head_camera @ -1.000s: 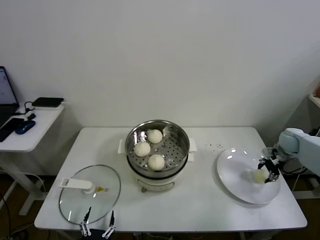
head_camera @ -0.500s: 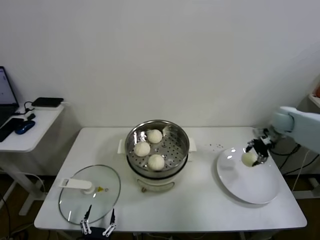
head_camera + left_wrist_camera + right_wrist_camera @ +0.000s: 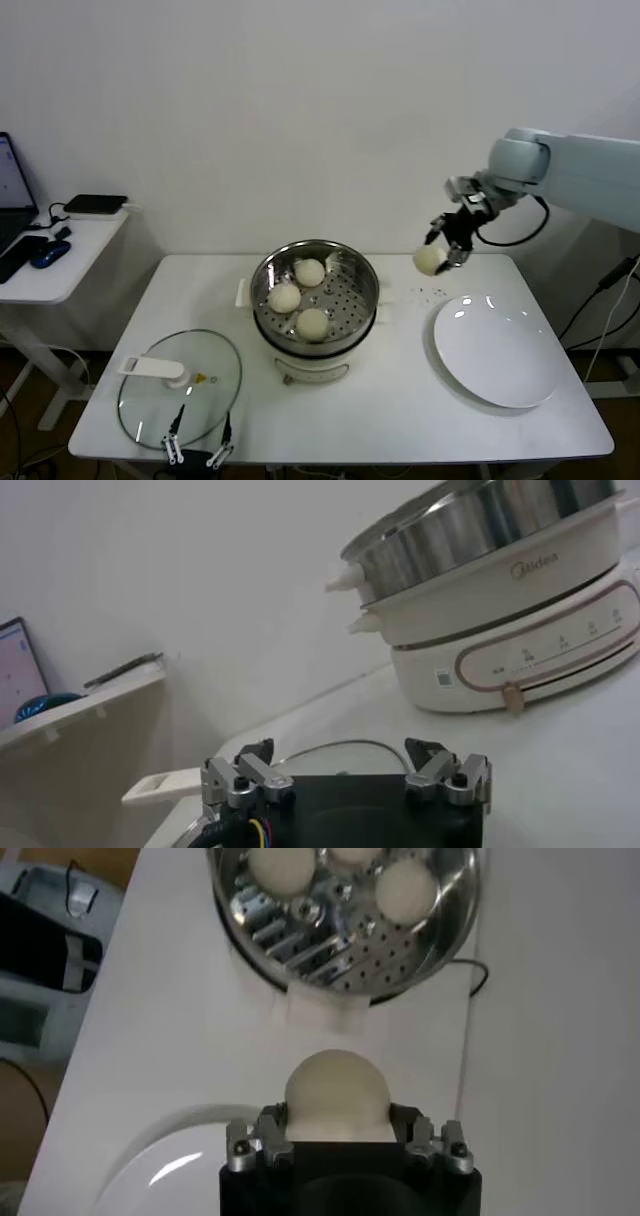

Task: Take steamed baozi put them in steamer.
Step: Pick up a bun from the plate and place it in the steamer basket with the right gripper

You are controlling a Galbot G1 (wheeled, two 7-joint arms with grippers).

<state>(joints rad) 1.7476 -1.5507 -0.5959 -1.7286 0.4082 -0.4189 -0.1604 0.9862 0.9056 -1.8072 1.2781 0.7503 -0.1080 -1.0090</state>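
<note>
My right gripper point(image 3: 440, 256) point(image 3: 337, 1110) is shut on a cream-white steamed baozi point(image 3: 430, 260) point(image 3: 336, 1094) and holds it in the air above the table, between the steamer and the white plate point(image 3: 496, 350). The shiny steel steamer point(image 3: 316, 297) point(image 3: 340, 948) stands at the table's middle on its white base. Three baozi point(image 3: 309, 272) point(image 3: 285, 298) point(image 3: 313, 323) lie on its perforated tray. My left gripper point(image 3: 197, 450) point(image 3: 345, 773) is parked open at the table's front edge, over the rim of the glass lid.
A round glass lid point(image 3: 180, 385) with a white handle lies front left. The white plate sits bare at the right. A side desk point(image 3: 50, 262) with a laptop, mouse and black box stands left of the table. A white wall is behind.
My right gripper has lifted the baozi off the plate and carried it up and leftward, toward the steamer. The left arm has barely moved.
</note>
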